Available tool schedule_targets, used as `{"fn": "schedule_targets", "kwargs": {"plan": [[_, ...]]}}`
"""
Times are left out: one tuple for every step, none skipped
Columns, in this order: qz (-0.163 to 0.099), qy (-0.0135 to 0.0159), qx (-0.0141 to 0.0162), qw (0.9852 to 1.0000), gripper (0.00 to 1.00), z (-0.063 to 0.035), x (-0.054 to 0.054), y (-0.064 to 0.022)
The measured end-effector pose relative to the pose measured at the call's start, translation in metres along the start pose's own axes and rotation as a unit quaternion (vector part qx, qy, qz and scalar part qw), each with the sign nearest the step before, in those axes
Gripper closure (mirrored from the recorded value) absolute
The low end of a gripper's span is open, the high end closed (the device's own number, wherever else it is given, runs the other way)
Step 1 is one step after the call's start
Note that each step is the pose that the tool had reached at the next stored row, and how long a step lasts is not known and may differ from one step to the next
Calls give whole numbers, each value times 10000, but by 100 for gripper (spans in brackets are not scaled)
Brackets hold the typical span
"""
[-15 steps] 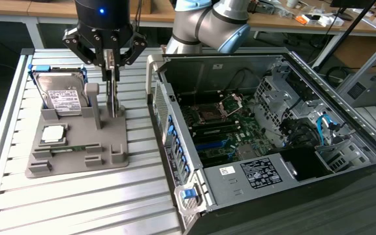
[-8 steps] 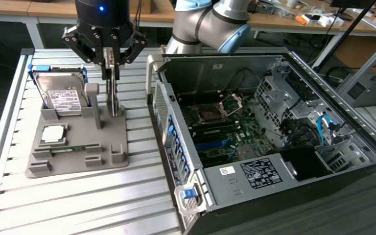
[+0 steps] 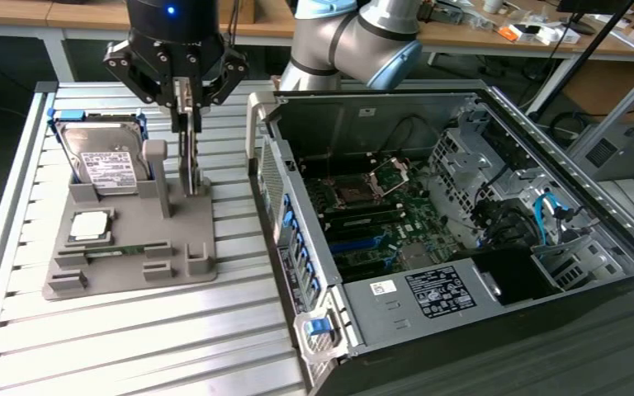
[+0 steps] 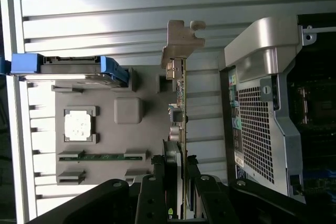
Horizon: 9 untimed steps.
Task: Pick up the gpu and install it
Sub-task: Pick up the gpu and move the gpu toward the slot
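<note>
In the exterior view's upper left, we saw the gripper, fingers clamped on the upright gpu, by the gray holder.

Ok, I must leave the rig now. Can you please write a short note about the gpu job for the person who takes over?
The gripper: fingers closed on the top edge of the gpu.
The gpu: upright and edge-on at the grey holder, next to the hard drive. I cannot tell whether it is lifted clear of the holder.
Done: the gpu is grasped.
Left: the gpu is not yet in the open computer case, so the whole installation remains.
</note>
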<state>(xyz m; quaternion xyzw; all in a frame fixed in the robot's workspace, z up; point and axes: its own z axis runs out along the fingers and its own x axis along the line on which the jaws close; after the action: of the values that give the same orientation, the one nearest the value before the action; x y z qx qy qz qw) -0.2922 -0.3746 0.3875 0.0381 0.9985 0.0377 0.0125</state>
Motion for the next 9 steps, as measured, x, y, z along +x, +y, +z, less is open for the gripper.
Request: {"fn": "schedule_targets", "kwargs": {"plan": [[0, 0, 0, 10000, 73, -4, 0, 0], [0, 0, 0, 10000, 73, -8, 0, 0], [0, 0, 0, 10000, 73, -12, 0, 1], [0, 0, 0, 10000, 73, -17, 0, 1], [0, 0, 0, 10000, 73, -21, 0, 1], [0, 0, 0, 10000, 73, -25, 0, 2], [0, 0, 0, 10000, 73, -29, -1, 2], [0, 0, 0, 10000, 73, -34, -1, 2], [0, 0, 0, 10000, 73, -38, -1, 3]]}}
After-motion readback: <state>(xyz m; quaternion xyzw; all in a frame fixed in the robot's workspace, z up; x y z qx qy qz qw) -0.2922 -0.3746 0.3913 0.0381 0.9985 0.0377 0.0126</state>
